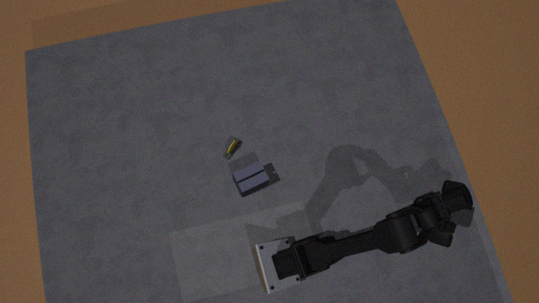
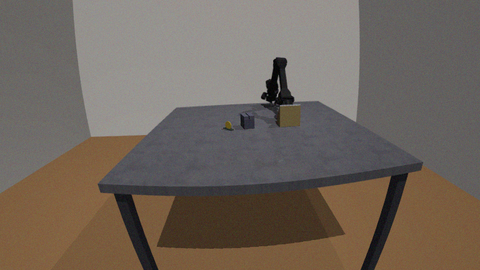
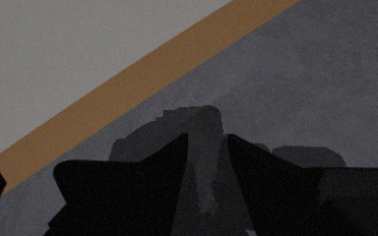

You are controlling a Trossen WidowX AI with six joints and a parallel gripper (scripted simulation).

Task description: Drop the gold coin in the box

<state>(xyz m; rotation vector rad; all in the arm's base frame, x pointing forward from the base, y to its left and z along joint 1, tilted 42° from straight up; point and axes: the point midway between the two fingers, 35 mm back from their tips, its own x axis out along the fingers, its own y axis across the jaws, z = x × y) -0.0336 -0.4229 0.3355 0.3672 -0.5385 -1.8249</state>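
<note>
The gold coin [image 1: 232,146] [image 2: 228,124] stands on edge in the dark-green holder [image 1: 227,156] [image 2: 230,129]. The closed grey box [image 1: 254,183] [image 2: 247,122] stands beside it, towards the arm's base. Its lid slot [image 1: 250,175] shows as a thin dark line in the top view. My gripper [image 3: 208,139] is partly open, with an empty gap between its fingertips in the wrist view. It is well away from coin and box, on the right side of the table in the top view. Its fingertips are hard to make out in the top and exterior views.
The arm's base stands on a mount with a white top [image 1: 271,250] and a yellow front [image 2: 289,115], near the box. The arm's shadow falls across the table [image 1: 118,125] [image 2: 269,160]. The table's edge and the floor show in the wrist view.
</note>
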